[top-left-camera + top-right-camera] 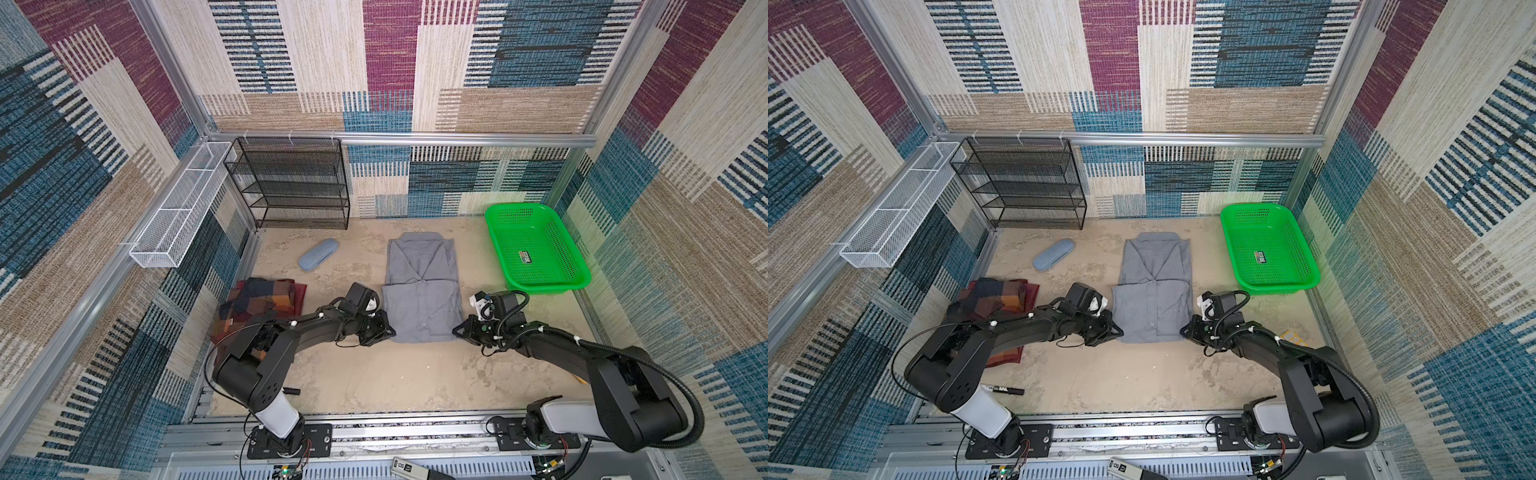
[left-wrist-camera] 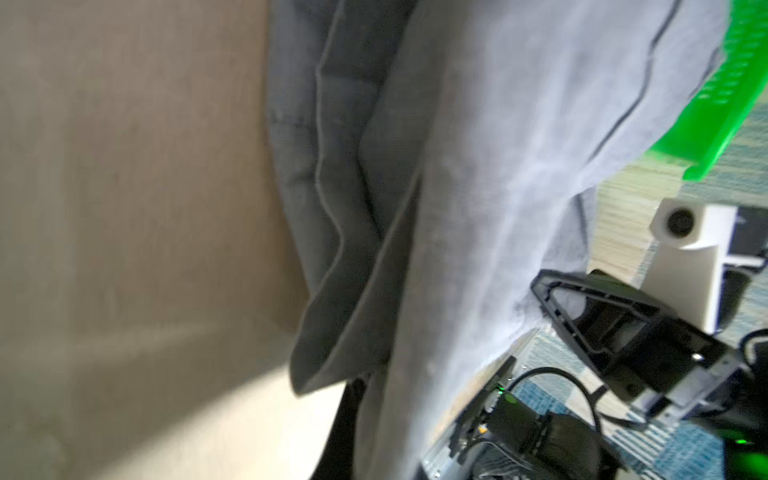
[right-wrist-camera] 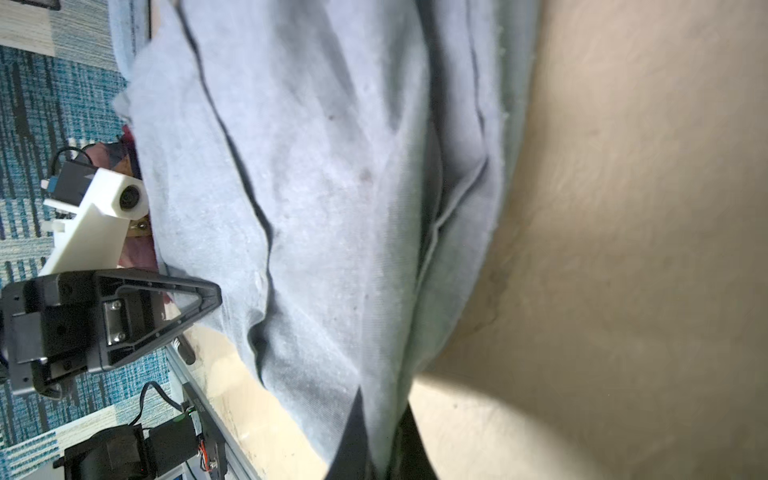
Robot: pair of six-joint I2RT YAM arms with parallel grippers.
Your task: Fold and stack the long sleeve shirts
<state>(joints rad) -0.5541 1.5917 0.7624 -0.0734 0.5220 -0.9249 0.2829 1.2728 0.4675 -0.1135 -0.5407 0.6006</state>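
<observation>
A grey collared shirt (image 1: 422,286) (image 1: 1156,286) lies folded in the middle of the table, collar towards the back wall. My left gripper (image 1: 388,330) (image 1: 1119,332) is shut on its near left corner, and the left wrist view shows grey cloth (image 2: 478,208) pinched in the jaws (image 2: 365,399). My right gripper (image 1: 457,328) (image 1: 1183,330) is shut on the near right corner, with the cloth (image 3: 332,187) running down between its dark fingers (image 3: 384,415). The patchwork plaid shirt (image 1: 257,303) (image 1: 992,299) lies folded at the left, partly under my left arm.
A green plastic basket (image 1: 517,206) (image 1: 1254,206) stands at the back right. At the back left stand a black mesh rack (image 1: 291,183) and a white wire basket (image 1: 178,208). A blue-grey case (image 1: 318,254) lies behind the plaid shirt. A black marker (image 1: 1003,390) lies near the front left.
</observation>
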